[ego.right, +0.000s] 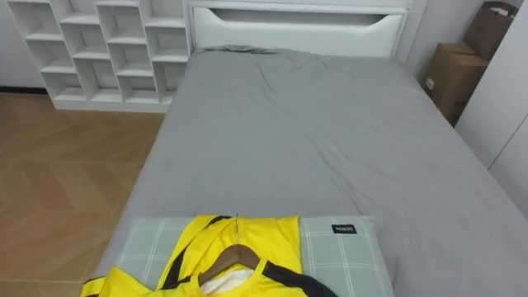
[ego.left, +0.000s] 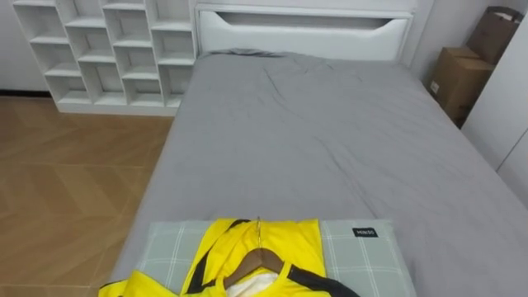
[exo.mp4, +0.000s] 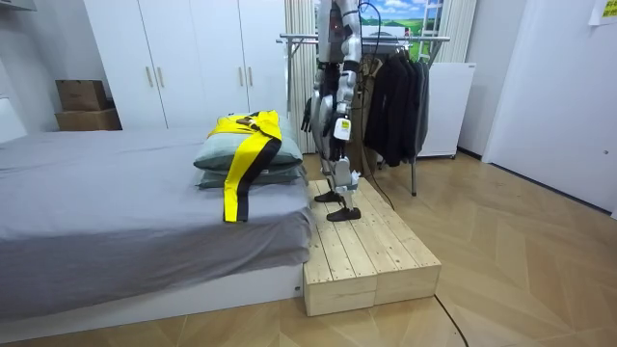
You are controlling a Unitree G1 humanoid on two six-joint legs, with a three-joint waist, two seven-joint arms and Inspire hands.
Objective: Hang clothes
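A yellow jacket (ego.left: 247, 256) with black stripes lies on a wooden hanger (ego.left: 257, 257), its metal hook pointing up the bed. It rests on two green-checked pillows (ego.left: 363, 252) at the near end of the grey bed (ego.left: 330, 132), right below me. In the room view the jacket (exo.mp4: 246, 145) drapes over the pillows (exo.mp4: 217, 159) and down the bed's side. I stand on a wooden platform (exo.mp4: 366, 251) beside it, facing the bed. My left hand (exo.mp4: 339, 127) and right hand (exo.mp4: 308, 116) hang low by my hips. Behind me stands a clothes rack (exo.mp4: 386, 39) with dark garments (exo.mp4: 395, 96).
A white cubby shelf (ego.left: 107, 49) stands beside the white headboard (ego.left: 305, 33) on the left, over wooden floor (ego.left: 66, 181). Cardboard boxes (ego.left: 458, 78) and a white wardrobe (ego.left: 503, 107) flank the bed on the right. The platform's edge drops to the floor.
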